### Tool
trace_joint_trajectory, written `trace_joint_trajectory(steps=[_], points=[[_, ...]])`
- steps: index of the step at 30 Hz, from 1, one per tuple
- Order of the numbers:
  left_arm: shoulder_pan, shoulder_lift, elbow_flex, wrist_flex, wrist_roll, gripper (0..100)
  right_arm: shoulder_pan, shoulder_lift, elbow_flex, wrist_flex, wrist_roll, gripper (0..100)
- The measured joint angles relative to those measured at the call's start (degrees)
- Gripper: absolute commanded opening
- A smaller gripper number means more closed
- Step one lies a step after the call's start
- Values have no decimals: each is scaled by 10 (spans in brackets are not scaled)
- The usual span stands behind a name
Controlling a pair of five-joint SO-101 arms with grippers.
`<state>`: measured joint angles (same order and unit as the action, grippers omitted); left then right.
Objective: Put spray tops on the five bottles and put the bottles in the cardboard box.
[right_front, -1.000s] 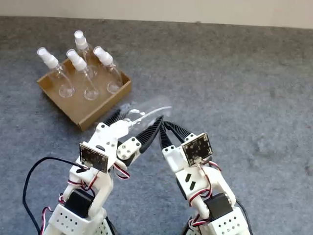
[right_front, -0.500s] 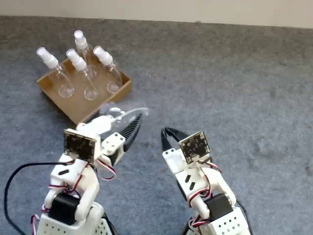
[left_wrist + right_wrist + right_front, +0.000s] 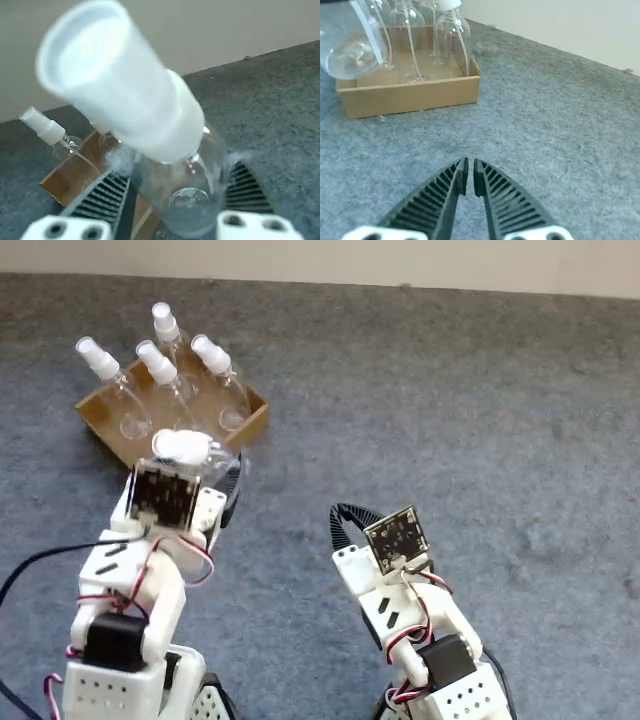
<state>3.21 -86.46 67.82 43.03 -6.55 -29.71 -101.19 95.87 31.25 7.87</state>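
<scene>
The fifth bottle [image 3: 175,185] is gripped by the left gripper [image 3: 172,210]. The fingers are spread to the width of the clear body and pressed against it on both sides, high up near the spray top. The white spray top [image 3: 120,85] is fitted and is turned back toward the wrist, so the bottle is carried tilted, base foremost. In the high view it is seen lifted over the wall of the cardboard box [image 3: 255,418] nearest the arms, not yet set inside. Four capped bottles [image 3: 175,390] are stood upright in the box, gathered toward its far side. The free floor is judged to lie just behind the wall nearest the arms.

The right gripper [image 3: 470,170] is held low over the grey carpet [image 3: 480,440], well apart from the box on the side nearest the arms. Its fingers are drawn almost together with only a slit left, and nothing is held between them.

The bottle is judged to be empty and therefore light. Whether the wall is plastic or glass cannot be told, so a moderate squeeze is advised. The round, smooth body is likely to slip or turn between the ribbed fingers if it is held loosely. With a tall spray top over a small base it is expected to tip easily once it is released. It is best held across the upper part of the body, as it is now, and not by the spray top, which could twist or pull free. It should be brought upright before it is let go, and the standing bottles should be kept from being knocked.
</scene>
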Motion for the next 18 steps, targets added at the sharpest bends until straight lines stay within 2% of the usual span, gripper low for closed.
trace_joint_trajectory(steps=[4, 11, 18], points=[[-3, 61, -24, 0, 0, 108, 0, 0, 0, 0, 0, 21], [-6, 71, -24, 0, 0, 108, 0, 0, 0, 0, 0, 21], [-93, 79, -24, 0, 0, 109, 0, 0, 0, 0, 0, 21]])
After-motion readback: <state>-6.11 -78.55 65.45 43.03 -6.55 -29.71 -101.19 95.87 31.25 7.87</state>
